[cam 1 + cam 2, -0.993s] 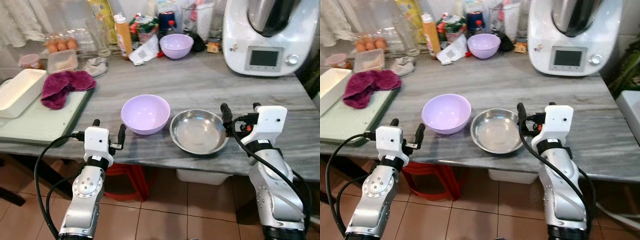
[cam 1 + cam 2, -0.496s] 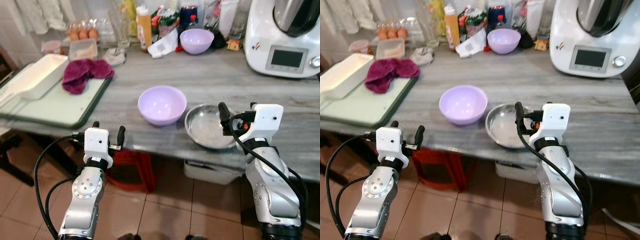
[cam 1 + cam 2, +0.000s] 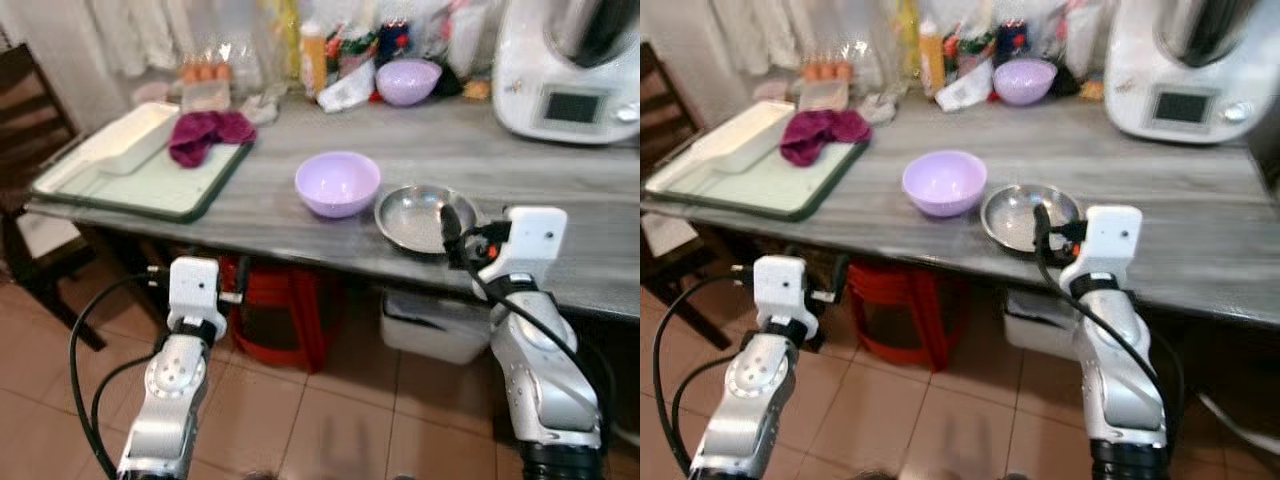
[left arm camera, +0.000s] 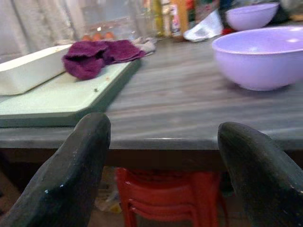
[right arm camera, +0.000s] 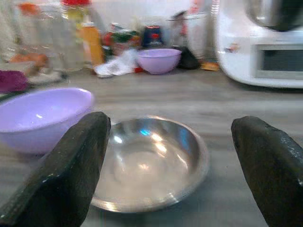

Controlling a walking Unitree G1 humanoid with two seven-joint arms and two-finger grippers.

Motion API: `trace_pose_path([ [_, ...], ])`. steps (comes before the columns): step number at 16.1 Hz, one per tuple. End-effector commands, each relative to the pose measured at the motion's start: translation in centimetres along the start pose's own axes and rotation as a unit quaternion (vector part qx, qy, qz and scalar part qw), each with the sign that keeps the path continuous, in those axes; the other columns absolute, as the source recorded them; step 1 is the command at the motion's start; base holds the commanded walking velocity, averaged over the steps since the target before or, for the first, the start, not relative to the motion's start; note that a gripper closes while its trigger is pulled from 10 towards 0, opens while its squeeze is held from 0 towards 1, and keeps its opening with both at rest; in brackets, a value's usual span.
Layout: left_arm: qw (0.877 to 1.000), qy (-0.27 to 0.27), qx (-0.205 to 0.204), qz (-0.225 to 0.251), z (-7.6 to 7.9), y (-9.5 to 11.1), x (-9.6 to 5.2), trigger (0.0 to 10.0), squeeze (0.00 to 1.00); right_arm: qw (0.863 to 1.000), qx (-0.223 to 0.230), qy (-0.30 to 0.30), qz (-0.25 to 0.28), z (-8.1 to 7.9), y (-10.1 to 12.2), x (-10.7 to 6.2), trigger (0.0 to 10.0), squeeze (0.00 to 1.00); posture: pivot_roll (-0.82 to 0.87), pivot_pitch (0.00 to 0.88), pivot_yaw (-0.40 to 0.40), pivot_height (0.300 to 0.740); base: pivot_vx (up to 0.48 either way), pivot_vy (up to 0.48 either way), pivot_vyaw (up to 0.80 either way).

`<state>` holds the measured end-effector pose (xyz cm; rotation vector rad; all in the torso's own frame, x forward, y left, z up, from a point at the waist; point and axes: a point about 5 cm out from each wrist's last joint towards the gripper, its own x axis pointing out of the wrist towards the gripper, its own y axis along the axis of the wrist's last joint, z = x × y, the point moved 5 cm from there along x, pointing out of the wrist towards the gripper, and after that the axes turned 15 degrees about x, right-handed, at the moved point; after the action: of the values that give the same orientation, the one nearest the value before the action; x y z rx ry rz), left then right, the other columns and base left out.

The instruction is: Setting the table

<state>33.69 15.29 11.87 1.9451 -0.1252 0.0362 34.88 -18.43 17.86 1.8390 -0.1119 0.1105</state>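
right pincer point(image 5: 168, 175) spread, level with steel bowl point(image 5: 149, 163) ahead (lined for pickup) | left pincer point(image 4: 161, 179) spread, before worktop point(image 4: 189, 113) edge, purple bowl point(image 4: 258, 56) beyond

A lilac bowl point(image 3: 338, 183) and a steel bowl point(image 3: 424, 217) sit upright, side by side, near the table edge.

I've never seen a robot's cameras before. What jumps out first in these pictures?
Two bowls sit side by side near the front edge of the grey table: a lilac bowl and, to its right, a shiny steel bowl. The right gripper, fingers spread wide, faces the steel bowl; the open left gripper hangs before the table's edge.
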Motion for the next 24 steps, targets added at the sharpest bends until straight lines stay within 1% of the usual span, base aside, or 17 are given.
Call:
trace_pose_path([
  [1, 1.000, 0.002, 0.008, -0.012, -0.4, -0.7, -0.3, 10.0, 0.00, 1.000, 0.004, 0.001, 0.001, -0.3, 0.0, 0.1, 10.0, 0.00, -0.15, 0.081, 0.066, 0.740, -0.266, 0.000, 0.00],
  [2, 1.000, 0.002, 0.007, -0.013, -0.4, -0.7, -0.3, 10.0, 0.00, 1.000, 0.005, -0.002, 0.000, -0.3, -0.1, 0.1, 10.0, 0.00, -0.15, 0.082, 0.066, 0.740, -0.266, 0.000, 0.00],
  [3, 1.000, 0.003, 0.007, -0.017, -0.5, -0.9, -0.4, 10.0, 0.00, 1.000, -0.012, -0.002, -0.001, -0.3, -0.1, 0.1, 10.0, 0.00, -0.15, 0.083, 0.066, 0.740, -0.270, 0.000, 0.00],
  [6, 1.000, 0.003, 0.006, -0.017, -0.5, -0.9, -0.4, 10.0, 0.00, 0.999, -0.044, -0.015, 0.006, 0.0, 0.0, 0.1, 10.0, 0.00, -0.15, 0.084, 0.066, 0.740, -0.275, 0.000, 0.00],
  [7, 1.000, 0.003, 0.005, -0.017, -0.5, -0.9, -0.4, 10.0, 0.00, 0.999, -0.025, -0.023, 0.018, 0.1, 0.5, 0.4, 10.0, 0.00, -0.15, 0.085, 0.066, 0.740, -0.281, 0.000, 0.00],
  [8, 1.000, 0.003, 0.005, -0.017, -0.4, -0.9, -0.4, 10.0, 0.00, 0.999, -0.026, -0.035, 0.025, 0.5, 0.7, 0.6, 10.0, 0.00, -0.15, 0.086, 0.067, 0.740, -0.285, 0.000, 0.00],
  [9, 1.000, 0.002, 0.005, -0.017, -0.4, -0.9, -0.4, 10.0, 0.00, 0.998, -0.040, -0.048, 0.031, 0.8, 0.7, 0.6, 10.0, 0.00, -0.15, 0.086, 0.067, 0.740, -0.281, 0.000, 0.00],
  [11, 1.000, 0.001, 0.007, -0.018, -0.4, -0.9, -0.4, 10.0, 0.00, 0.998, -0.038, -0.034, 0.023, 0.3, 0.3, 0.4, 10.0, 0.00, -0.15, 0.087, 0.067, 0.740, -0.279, 0.000, 0.00],
  [13, 1.000, 0.001, 0.007, -0.019, -0.5, -1.0, -0.4, 10.0, 0.00, 0.998, -0.047, -0.035, 0.017, 0.3, -0.4, 0.2, 10.0, 0.00, -0.14, 0.088, 0.072, 0.740, -0.279, 0.000, 0.00],
  [15, 1.000, 0.000, 0.007, -0.020, -0.5, -1.0, -0.4, 10.0, 0.00, 0.999, -0.037, -0.037, 0.004, 0.3, -1.1, 0.1, 10.0, 0.00, -0.14, 0.087, 0.073, 0.740, -0.279, 0.000, 0.00],
  [16, 1.000, -0.001, 0.008, -0.020, -0.5, -1.0, -0.5, 10.0, 0.00, 0.999, -0.025, -0.035, -0.014, 0.2, -1.7, 0.0, 10.0, 0.00, -0.14, 0.088, 0.074, 0.740, -0.281, 0.000, 0.00],
  [17, 1.000, -0.003, 0.008, -0.018, -0.5, -1.0, -0.4, 10.0, 0.00, 0.999, -0.032, -0.027, -0.020, 0.2, -2.0, -0.1, 10.0, 0.00, -0.14, 0.087, 0.075, 0.740, -0.277, 0.000, 0.00],
  [22, 1.000, -0.020, -0.011, 0.002, -0.1, -0.3, -0.3, 10.0, 0.00, 1.000, -0.024, -0.009, -0.018, -0.2, -2.1, -0.2, 10.0, 0.00, -0.14, 0.086, 0.078, 0.740, 0.000, 0.000, 0.00],
  [24, 0.999, -0.032, -0.013, 0.011, 0.5, 0.1, -0.2, 10.0, 0.00, 1.000, -0.019, -0.006, -0.021, -0.4, -2.3, -0.2, 10.0, 0.00, -0.13, 0.081, 0.076, 0.740, 0.000, 0.000, 0.00],
])
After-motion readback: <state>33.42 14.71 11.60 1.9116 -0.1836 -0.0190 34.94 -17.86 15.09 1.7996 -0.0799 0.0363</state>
